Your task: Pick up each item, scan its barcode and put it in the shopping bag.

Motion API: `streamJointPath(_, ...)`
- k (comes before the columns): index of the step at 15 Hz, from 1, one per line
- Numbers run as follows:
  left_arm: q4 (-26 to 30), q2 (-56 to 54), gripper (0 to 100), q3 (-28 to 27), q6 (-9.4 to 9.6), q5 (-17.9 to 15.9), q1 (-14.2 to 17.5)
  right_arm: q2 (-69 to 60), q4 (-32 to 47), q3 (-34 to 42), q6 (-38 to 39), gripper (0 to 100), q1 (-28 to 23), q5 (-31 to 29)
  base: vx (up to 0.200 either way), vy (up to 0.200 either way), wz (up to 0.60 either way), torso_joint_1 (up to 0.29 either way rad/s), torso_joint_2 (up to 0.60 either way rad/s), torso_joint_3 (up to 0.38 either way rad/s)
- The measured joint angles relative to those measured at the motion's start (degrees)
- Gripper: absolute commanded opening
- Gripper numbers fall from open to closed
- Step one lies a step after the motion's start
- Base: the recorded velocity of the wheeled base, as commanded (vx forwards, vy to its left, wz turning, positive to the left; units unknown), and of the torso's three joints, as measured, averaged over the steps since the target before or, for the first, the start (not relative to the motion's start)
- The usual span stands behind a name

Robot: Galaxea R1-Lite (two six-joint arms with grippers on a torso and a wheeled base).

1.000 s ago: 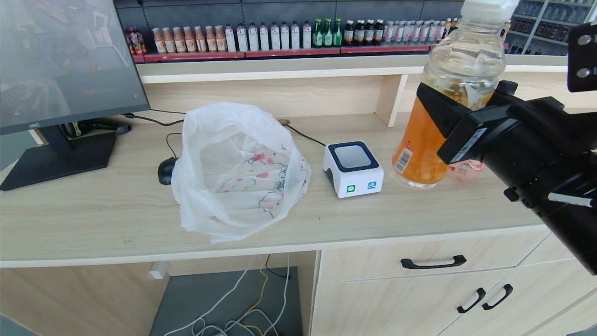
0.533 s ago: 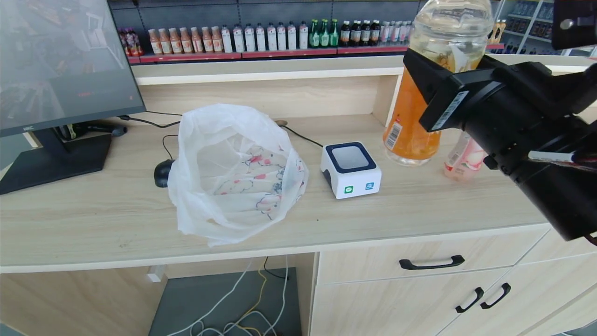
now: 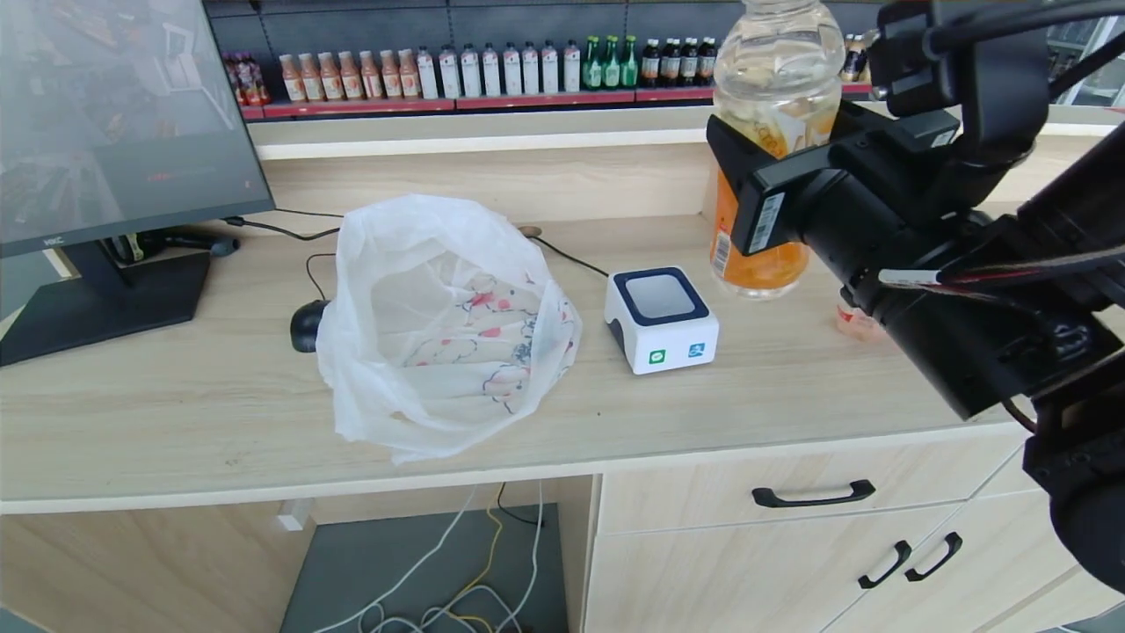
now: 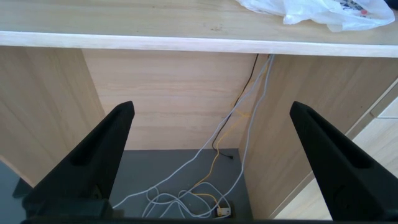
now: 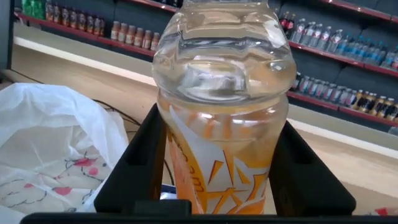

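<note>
Bottle (image 3: 758, 257) carried left since earlier frames, now held off counter, near scanner (image 3: 661, 318). Right gripper (image 3: 780, 167) clamped on it. Left gripper (image 4: 211, 155) spread, below counter edge. Scan pending, shopping bag (image 3: 444, 321) after.

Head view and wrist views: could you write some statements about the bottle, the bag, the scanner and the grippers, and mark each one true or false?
1. The right gripper holds the bottle upright. True.
2. The scanner stands on the counter left of the bag. False: it stands right of the bag.
3. A mouse lies at the bag's left side. True.
4. The left gripper is shut. False: it is open, below the counter's edge.
</note>
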Motion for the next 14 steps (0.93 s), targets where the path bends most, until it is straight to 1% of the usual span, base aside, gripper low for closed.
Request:
streamJointPath(2, 0.0, 0.0, 100, 0.0, 0.0, 0.0, 0.0, 2.7, 0.4, -3.9, -3.2, 0, 0.1, 0.5, 0.0, 0.0, 0.0, 0.0, 0.0, 0.0)
streamJointPath(4, 0.0, 0.0, 100, 0.0, 0.0, 0.0, 0.0, 5.3, 1.5, -7.3, -9.9, 0, 0.3, 4.2, 0.0, 0.0, 0.0, 0.0, 0.0, 0.0)
streamJointPath(6, 0.0, 0.0, 100, 0.0, -0.02, 0.0, 0.0, 6.8, 2.5, -8.2, -13.8, 0, 0.3, 7.4, 0.0, 0.0, 0.0, 0.0, 0.0, 0.0)
streamJointPath(9, 0.0, 0.0, 100, 0.0, -0.02, 0.0, 0.0, 8.3, 2.5, -8.6, -15.9, 0, -2.3, 14.0, 0.0, 0.0, 0.0, 0.0, 0.0, 0.0)
streamJointPath(10, 0.0, 0.0, 100, 0.0, 0.0, 0.0, 0.0, 8.6, 2.5, -8.6, -16.1, 0, -3.0, 14.9, 0.0, 0.0, 0.0, 0.0, 0.0, 0.0)
streamJointPath(11, 0.0, 0.0, 100, 0.0, -0.02, 0.0, 0.0, 8.8, 2.5, -8.7, -16.2, 0, -4.0, 17.1, 0.0, 0.0, 0.0, 0.0, 0.0, 0.0)
streamJointPath(12, 0.0, 0.0, 100, 0.0, 0.0, 0.0, 0.0, 9.1, 2.4, -8.7, -16.2, 0, -5.5, 20.8, 0.0, 0.0, 0.0, 0.0, 0.0, 0.0)
streamJointPath(14, 0.0, 0.0, 100, 0.0, 0.0, 0.0, 0.0, 9.9, 2.4, -8.8, -16.3, 0, -8.0, 25.2, 0.0, 0.0, 0.0, 0.0, 0.0, 0.0)
